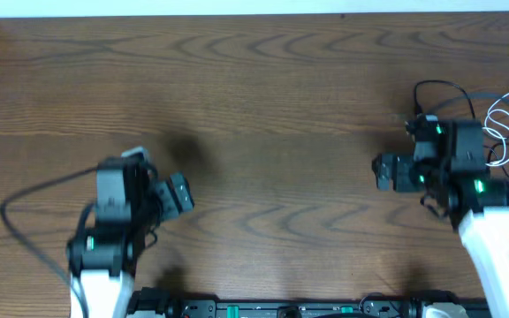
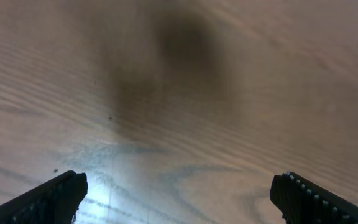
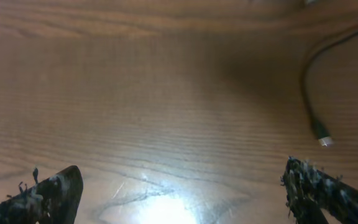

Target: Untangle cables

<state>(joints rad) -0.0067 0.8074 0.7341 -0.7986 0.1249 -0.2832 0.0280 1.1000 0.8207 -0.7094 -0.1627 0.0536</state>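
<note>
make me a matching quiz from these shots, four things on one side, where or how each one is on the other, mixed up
1 white cable
2 black cable
3 left gripper
4 table

a open, nothing held
b brown wood grain
c looped near the right edge
d curves to a plug lying flat

Pairs: 1-c, 2-d, 3-a, 4-b

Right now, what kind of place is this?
Probably a robot test bench: a wooden table, a left arm and a right arm at its near edge, and a white cable beside a black cable.
</note>
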